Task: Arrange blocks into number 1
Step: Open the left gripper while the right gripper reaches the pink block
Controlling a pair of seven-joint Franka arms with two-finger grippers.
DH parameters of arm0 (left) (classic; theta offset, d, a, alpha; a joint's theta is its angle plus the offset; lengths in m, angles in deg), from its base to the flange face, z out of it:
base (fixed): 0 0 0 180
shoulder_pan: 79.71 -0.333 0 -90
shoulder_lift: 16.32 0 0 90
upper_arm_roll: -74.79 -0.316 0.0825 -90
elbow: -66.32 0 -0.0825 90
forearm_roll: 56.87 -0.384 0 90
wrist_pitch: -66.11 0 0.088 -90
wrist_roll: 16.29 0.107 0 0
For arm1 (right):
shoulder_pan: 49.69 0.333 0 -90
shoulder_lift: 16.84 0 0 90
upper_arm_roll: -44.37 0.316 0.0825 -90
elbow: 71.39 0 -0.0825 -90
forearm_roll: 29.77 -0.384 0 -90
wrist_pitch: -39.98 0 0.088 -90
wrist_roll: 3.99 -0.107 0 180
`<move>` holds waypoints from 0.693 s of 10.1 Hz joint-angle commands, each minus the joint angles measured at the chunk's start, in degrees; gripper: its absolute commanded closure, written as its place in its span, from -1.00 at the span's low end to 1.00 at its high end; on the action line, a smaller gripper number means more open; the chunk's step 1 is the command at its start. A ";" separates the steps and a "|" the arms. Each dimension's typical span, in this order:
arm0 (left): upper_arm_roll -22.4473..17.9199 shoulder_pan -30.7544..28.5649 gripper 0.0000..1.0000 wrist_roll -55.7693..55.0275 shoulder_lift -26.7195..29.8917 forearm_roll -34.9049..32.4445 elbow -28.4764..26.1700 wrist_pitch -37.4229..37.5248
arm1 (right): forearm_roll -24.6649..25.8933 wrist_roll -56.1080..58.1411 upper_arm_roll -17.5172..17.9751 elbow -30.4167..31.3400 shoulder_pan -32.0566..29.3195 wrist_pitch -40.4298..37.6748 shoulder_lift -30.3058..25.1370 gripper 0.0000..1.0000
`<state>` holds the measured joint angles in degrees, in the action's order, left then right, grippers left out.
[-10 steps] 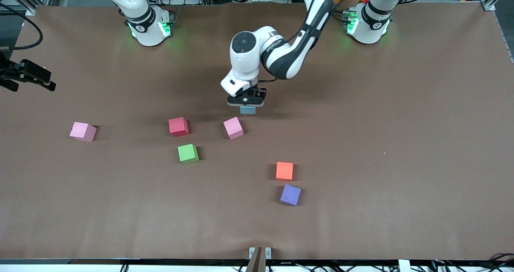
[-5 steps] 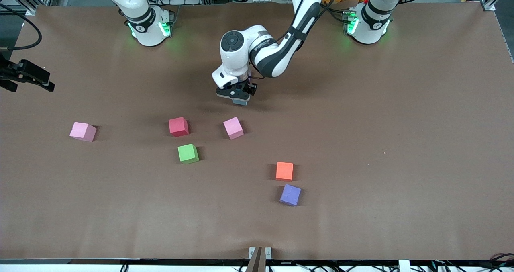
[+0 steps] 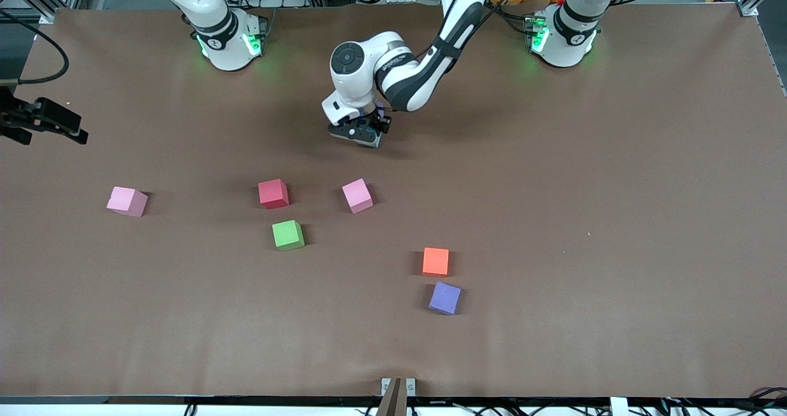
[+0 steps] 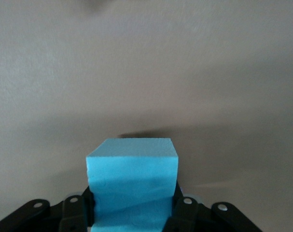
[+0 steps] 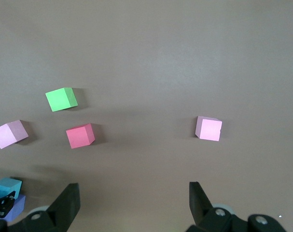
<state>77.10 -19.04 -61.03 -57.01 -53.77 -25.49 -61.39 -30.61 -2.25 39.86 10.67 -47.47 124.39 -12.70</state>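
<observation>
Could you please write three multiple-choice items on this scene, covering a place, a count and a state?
1. The orange block lies beside which block?
A. red
B. purple
C. green

2. How many pink blocks rest on the table?
A. one
B. two
C. three

3. The left gripper is:
A. open
B. shut on nothing
C. shut on the light blue block

Answers: 1 B, the purple block sits just nearer the front camera. 2 B, two pink cubes show. 3 C, its wrist view shows the fingers clamping it.

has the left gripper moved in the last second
Yes. The left gripper, shut on the light blue block, has drawn away from the nearby pink block, toward the robots' bases and slightly toward the right arm's end.
</observation>
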 commanded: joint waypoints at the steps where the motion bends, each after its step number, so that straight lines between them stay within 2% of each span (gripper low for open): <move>1: 0.85 -0.64 1.00 -1.22 0.25 0.06 -1.70 0.75 | -0.73 -0.59 -0.32 0.12 0.50 0.58 0.25 -1.00; 4: 0.76 -0.73 1.00 -3.68 0.25 4.35 -1.27 0.75 | -0.73 -0.59 -0.32 0.65 0.50 1.45 0.95 -1.00; 7: 0.76 -0.82 1.00 -7.80 0.26 4.90 -1.00 0.67 | -1.26 -0.59 -0.23 0.74 1.72 2.50 3.22 -1.00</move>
<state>77.41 -19.50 -67.11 -57.06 -50.16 -26.64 -61.18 -30.83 -2.25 39.96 11.08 -46.87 125.89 -10.56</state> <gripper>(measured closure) 0.441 0.000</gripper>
